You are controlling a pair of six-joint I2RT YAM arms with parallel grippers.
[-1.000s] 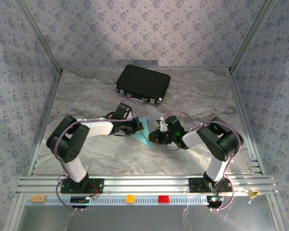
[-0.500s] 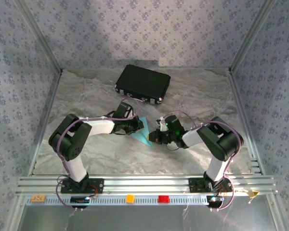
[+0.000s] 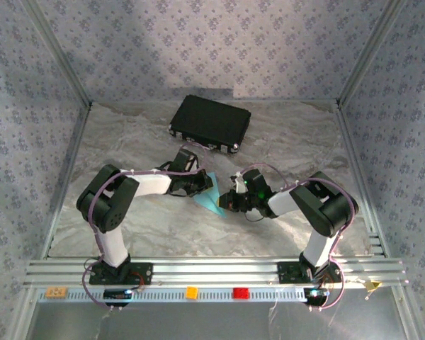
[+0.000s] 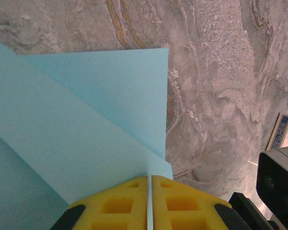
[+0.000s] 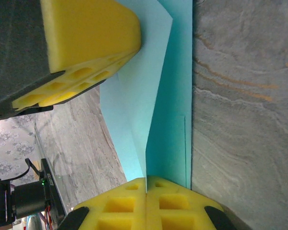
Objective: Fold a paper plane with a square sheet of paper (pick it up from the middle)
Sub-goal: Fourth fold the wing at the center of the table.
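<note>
- Count: two arms, two grippers, one paper sheet (image 3: 211, 199), one black case (image 3: 210, 122), three small blocks on the near rail (image 3: 212, 270): tan (image 3: 55, 291), yellow (image 3: 191, 292), red (image 3: 240, 292).
- Paper sheet: light blue, thin, matte, already folded into overlapping layers.
- Top view: it reads as a small triangle with its point toward the near right. It sits at mid-table (image 3: 283, 142) between the two grippers, well apart from the case behind it.
- Left wrist view: the sheet (image 4: 86, 120) shows a flap with a straight vertical edge lying under a folded layer. A diagonal fold line runs down toward the fingers.
- Right wrist view: the sheet (image 5: 156, 96) shows one long crease running away from the fingers, a paler layer on the left and a deeper blue layer on the right. There is a blunt corner at the far end.
- Left gripper (image 3: 205, 185) (image 4: 149, 189): yellow pads pressed nearly together, with a thin blue strip of paper clamped between them at the sheet's edge.
- Right gripper (image 3: 228, 202) (image 5: 147, 191): pads fully together, and the paper's crease end runs in between them. It pinches the opposite end of the sheet.
- One of the left gripper's yellow fingers (image 5: 86, 33) lies against the far end of the sheet in the right wrist view.
- Cannot tell whether the sheet rests on the marbled grey table or hangs just above it.
</note>
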